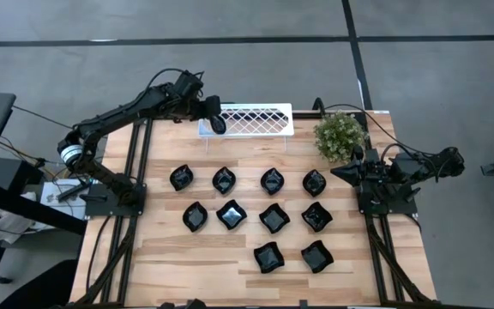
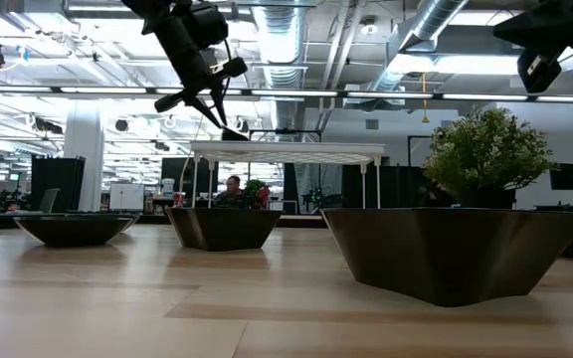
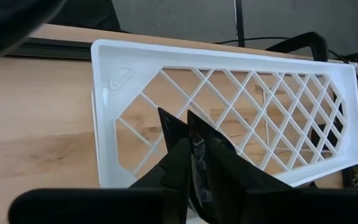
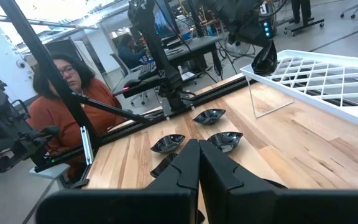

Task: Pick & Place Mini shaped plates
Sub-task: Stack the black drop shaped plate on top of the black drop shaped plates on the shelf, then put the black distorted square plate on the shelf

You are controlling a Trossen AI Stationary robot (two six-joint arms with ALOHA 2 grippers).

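My left gripper [image 1: 217, 123] hangs over the left end of the white lattice rack [image 1: 249, 120] at the table's far edge, shut on one small glossy black plate [image 3: 196, 165]. The same plate shows in the right wrist view at the rack's corner [image 4: 265, 60]. Several more mini shaped plates [image 1: 231, 215] sit bottom-down on the wooden table in three rows. My right gripper [image 1: 344, 172] waits shut at the table's right side, with nothing in it [image 4: 197, 155]. My left gripper pinches the plate by its rim [image 3: 193, 146] between its two fingers. The fingers slant down from the table's left side. The plate hangs tilted on edge below them, its low end [image 2: 232, 132] just at the rack's top; whether it touches the lattice I cannot tell.
A potted green plant [image 1: 341, 136] stands right of the rack. Black rails [image 1: 135, 172] run along both sides of the table. A person in an orange top [image 4: 61, 93] sits beyond the table's left side. The near left part of the wood [image 1: 187, 266] is bare.
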